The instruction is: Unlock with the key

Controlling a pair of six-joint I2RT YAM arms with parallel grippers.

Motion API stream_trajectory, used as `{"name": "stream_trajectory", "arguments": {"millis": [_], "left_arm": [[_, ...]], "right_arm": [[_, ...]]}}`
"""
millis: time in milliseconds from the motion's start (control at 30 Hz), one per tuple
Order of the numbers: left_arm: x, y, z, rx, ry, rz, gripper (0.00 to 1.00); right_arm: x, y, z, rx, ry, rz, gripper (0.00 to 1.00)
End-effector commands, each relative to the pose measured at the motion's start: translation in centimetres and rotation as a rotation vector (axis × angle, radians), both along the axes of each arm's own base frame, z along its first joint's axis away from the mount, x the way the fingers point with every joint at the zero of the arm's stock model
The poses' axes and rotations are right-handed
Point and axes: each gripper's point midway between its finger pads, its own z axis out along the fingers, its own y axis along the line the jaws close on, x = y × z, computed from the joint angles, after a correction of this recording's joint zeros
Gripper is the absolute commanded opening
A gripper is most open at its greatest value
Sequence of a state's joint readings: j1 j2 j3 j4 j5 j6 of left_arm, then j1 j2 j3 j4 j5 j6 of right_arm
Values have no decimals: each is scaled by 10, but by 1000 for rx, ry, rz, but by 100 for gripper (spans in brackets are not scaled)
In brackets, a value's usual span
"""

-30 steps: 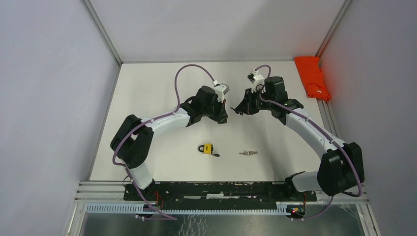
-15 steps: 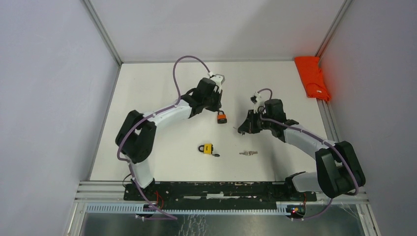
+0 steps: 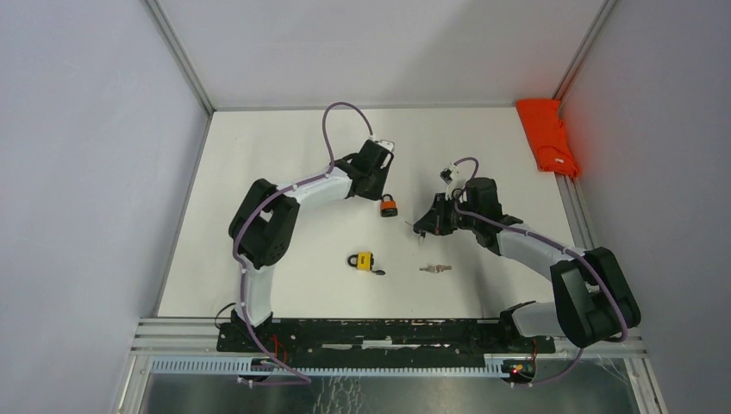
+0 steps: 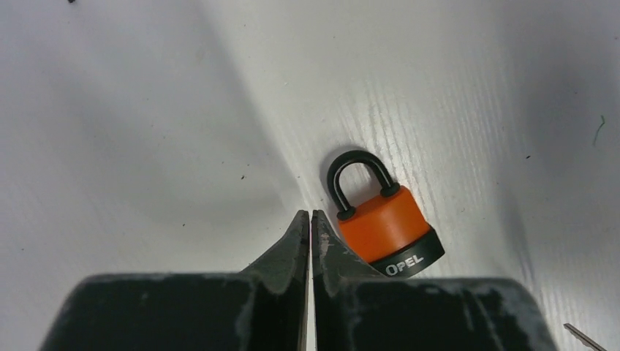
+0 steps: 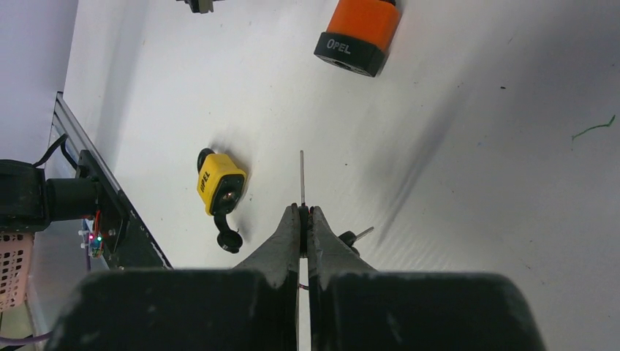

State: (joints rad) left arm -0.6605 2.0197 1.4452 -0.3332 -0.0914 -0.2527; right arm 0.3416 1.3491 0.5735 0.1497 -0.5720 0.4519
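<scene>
Where the orange padlock (image 4: 384,230) lies flat on the desk (image 4: 146,110), we see the left fingers (image 4: 281,256) pressed together, empty, at its nine o'clock in the wrist view; the right fingers (image 5: 281,248) clamp a key (image 5: 302,174).

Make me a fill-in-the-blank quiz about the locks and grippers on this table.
The padlock lying beside the left gripper is coloured ___.
The right gripper pinches a thin metal ___ for the lock.
The other padlock, nearer the arms' bases, is coloured ___.
Missing words: orange; key; yellow.
</scene>
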Motion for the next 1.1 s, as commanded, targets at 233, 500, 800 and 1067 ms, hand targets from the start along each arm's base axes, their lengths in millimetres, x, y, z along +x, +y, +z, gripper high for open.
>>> {"name": "stream_trajectory", "arguments": {"millis": [233,500,800,1067], "left_arm": [[6,-8,10,-5,-7,-25,21],[5,-15,-7,1,50,-33,29],[2,-13,-22,20,101,-2,31],[-15,-1,-51,101,173,32,23]], "right_arm": [[3,4,17,40,-67,26,0],[3,4,20,42,-79,31,0],[4,3,22,39,-89,33,0],[4,3,21,48,-90,37,0]]}}
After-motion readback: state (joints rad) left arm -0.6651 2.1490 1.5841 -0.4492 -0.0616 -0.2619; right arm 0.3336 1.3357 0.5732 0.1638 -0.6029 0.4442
